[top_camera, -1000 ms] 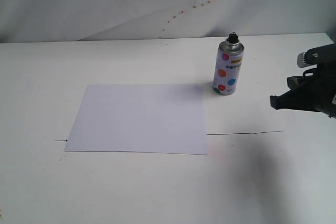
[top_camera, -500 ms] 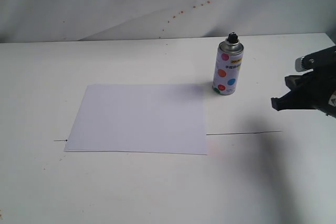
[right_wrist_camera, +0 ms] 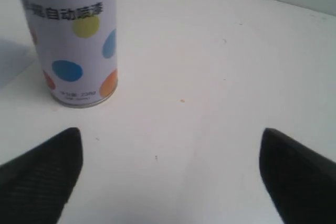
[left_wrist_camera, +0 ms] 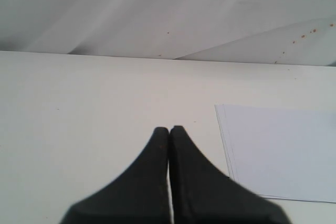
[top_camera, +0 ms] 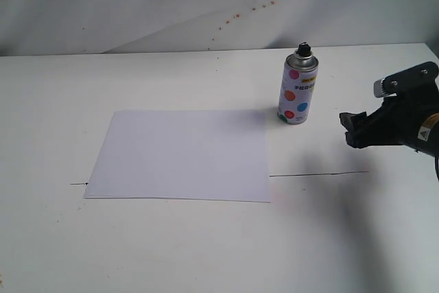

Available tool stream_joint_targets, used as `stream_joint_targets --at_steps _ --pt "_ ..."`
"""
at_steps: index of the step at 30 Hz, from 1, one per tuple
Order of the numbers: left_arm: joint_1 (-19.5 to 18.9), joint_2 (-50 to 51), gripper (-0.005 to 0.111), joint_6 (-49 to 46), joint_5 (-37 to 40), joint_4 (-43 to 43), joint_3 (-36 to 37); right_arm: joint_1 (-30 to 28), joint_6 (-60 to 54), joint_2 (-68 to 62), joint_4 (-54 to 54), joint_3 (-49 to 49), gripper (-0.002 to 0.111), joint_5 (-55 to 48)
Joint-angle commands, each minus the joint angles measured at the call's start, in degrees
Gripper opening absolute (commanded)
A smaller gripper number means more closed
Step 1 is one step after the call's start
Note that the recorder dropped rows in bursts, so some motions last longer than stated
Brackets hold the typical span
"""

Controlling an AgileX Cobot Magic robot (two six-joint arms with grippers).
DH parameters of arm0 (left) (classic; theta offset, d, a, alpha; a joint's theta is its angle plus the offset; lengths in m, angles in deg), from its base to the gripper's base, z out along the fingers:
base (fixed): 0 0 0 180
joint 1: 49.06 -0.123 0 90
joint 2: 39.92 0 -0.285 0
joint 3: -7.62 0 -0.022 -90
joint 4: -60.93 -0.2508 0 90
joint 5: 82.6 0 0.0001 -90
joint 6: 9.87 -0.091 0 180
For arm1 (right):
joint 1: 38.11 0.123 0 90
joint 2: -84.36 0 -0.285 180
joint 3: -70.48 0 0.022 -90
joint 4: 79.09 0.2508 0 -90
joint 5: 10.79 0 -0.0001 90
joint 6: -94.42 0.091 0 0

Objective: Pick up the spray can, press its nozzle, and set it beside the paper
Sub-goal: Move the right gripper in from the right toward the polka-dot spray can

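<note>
The white spray can (top_camera: 298,88) with coloured dots stands upright on the table, just past the right far corner of the paper (top_camera: 182,154). Its black nozzle (top_camera: 303,49) tops the silver dome. In the right wrist view the can (right_wrist_camera: 71,35) fills one corner, its top cut off. My right gripper (top_camera: 348,128) hovers a short way right of the can, open, with nothing between the fingers (right_wrist_camera: 50,166). My left gripper (left_wrist_camera: 169,130) is shut and empty over bare table beside the paper's edge (left_wrist_camera: 278,150); the exterior view does not show it.
A white table (top_camera: 206,238) carries a thin dark line (top_camera: 319,173) running from the paper's right edge. A creased white backdrop (top_camera: 137,5) with small reddish specks stands behind the table.
My right gripper has moved left toward the can and risen slightly. The can and the paper have not moved.
</note>
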Motion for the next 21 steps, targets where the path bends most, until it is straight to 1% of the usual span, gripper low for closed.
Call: stream_joint_targets --at_steps 1,5,9,19,21 --pt "0.18 -0.22 0.0 0.0 -0.61 0.02 0.26 -0.35 0.11 -0.1 4.0 -0.3 0.098 -0.24" --pt "0.18 -0.22 0.0 0.0 -0.61 0.02 0.26 -0.35 0.11 -0.1 4.0 -0.3 0.098 0.43" --pt "0.18 -0.22 0.0 0.0 -0.61 0.02 0.26 -0.35 0.11 -0.1 7.96 -0.3 0.098 0.59" --pt "0.18 -0.22 0.0 0.0 -0.61 0.02 0.26 -0.35 1.09 -0.1 8.33 -0.3 0.098 12.44" --pt "0.18 -0.22 0.0 0.0 -0.61 0.02 0.26 -0.49 1.09 -0.1 5.86 -1.27 0.098 13.35"
